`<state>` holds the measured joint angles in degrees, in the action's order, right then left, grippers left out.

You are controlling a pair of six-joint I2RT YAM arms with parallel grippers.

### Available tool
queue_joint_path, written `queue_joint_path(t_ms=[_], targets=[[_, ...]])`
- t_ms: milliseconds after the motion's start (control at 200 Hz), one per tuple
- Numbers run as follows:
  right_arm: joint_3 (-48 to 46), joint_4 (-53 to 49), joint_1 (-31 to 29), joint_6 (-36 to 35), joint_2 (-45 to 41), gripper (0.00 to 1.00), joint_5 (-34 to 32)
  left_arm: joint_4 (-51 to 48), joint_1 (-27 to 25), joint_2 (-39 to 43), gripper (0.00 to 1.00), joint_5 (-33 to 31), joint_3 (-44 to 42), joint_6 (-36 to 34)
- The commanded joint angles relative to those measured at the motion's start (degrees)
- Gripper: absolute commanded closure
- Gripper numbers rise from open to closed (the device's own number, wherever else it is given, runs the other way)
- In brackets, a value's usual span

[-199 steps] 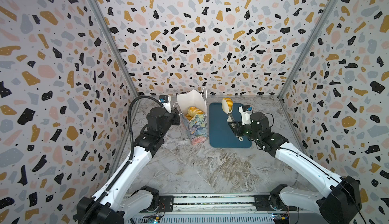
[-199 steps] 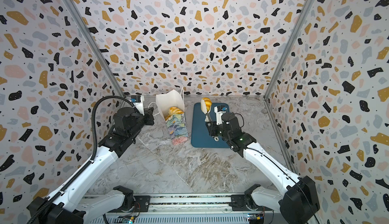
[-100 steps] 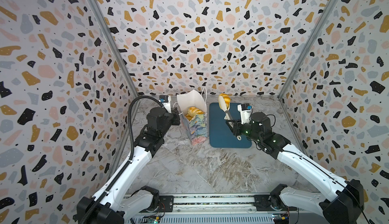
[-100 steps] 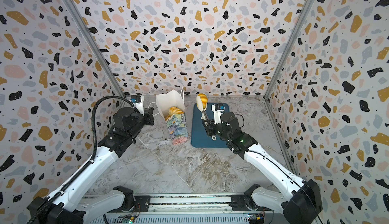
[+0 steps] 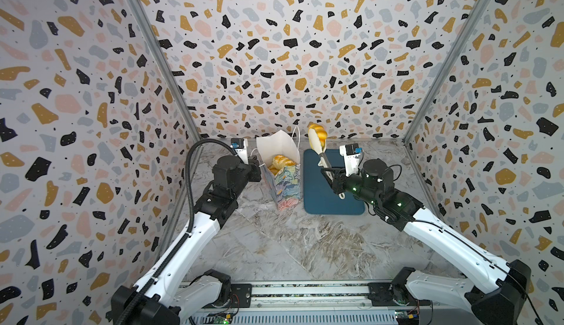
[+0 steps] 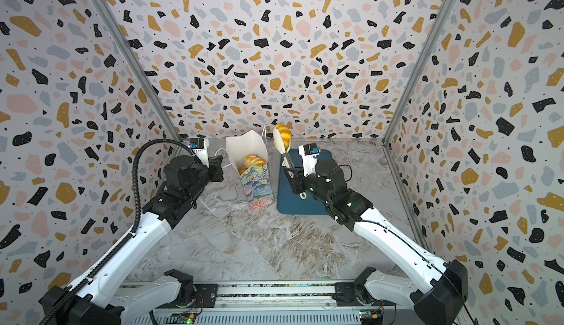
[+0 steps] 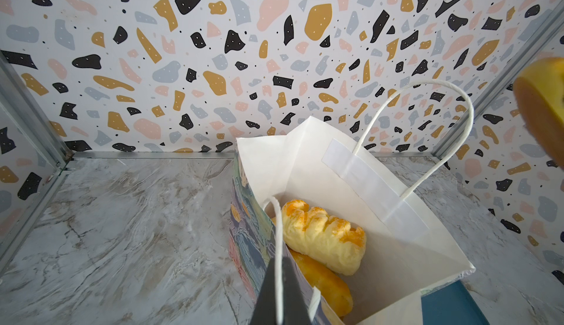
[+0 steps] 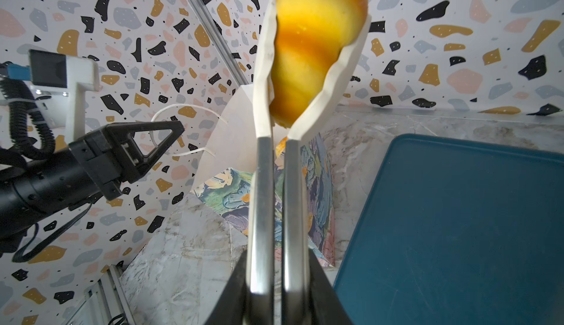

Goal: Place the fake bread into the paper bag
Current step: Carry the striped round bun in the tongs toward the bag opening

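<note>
1. The right gripper (image 8: 276, 296) stays clamped on the steel arms of a pair of tongs (image 8: 262, 201). The white tips of the tongs pinch a ridged roll (image 8: 314, 42).
2. Against a second ago, the ridged roll (image 5: 317, 132) is higher and nearer the paper bag (image 5: 287, 183). It now hangs in the air to the right of the bag's open top, over the far end of the blue tray (image 5: 332, 198).
3. The left gripper (image 7: 279, 296) has not moved. It is closed on the bag's near cord handle (image 7: 276, 232), at the bag's left side.
4. The bag stands upright on the marble table (image 5: 290, 247), just beside the tray's left edge, where it stood before.
5. Only the left wrist view looks down into the bag. There a pale lobed bun (image 7: 323, 241) lies over a darker oblong loaf (image 7: 323, 283). The top views show only a golden patch at the bag's mouth.
6. Only the right wrist view shows the grip up close. The white tips spread around the roll's sides, and the steel arms run close together.
7. In both top views the left gripper's jaws are hidden behind its own wrist.
8. The roll is cut off at the frame edge in both wrist views.
9. Whatever lies deeper in the bag cannot be seen.
</note>
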<state>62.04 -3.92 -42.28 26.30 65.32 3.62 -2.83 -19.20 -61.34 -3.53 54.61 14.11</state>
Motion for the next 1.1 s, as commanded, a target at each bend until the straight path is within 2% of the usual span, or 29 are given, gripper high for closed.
queue_joint_path(t_ms=[0, 265, 481, 1096], targets=[[5.3, 1.9, -2.0, -2.8, 0.4, 0.82, -3.1, 2.0, -0.2, 1.7, 1.0, -0.1, -0.4, -1.0], [10.9, -0.5, -6.4, -5.0, 4.4, 0.82, -6.2, 2.7, -0.2, 2.2, 1.0, 0.7, -0.9, -0.9], [14.7, -2.2, -9.1, -6.2, 7.6, 0.82, -5.6, 2.6, -0.2, 2.0, 1.0, 0.6, -0.8, -1.0], [30.2, -17.9, -11.6, -9.7, 21.3, 0.79, -7.4, 2.6, -0.2, 1.8, 1.0, 0.4, -0.8, -1.0]])
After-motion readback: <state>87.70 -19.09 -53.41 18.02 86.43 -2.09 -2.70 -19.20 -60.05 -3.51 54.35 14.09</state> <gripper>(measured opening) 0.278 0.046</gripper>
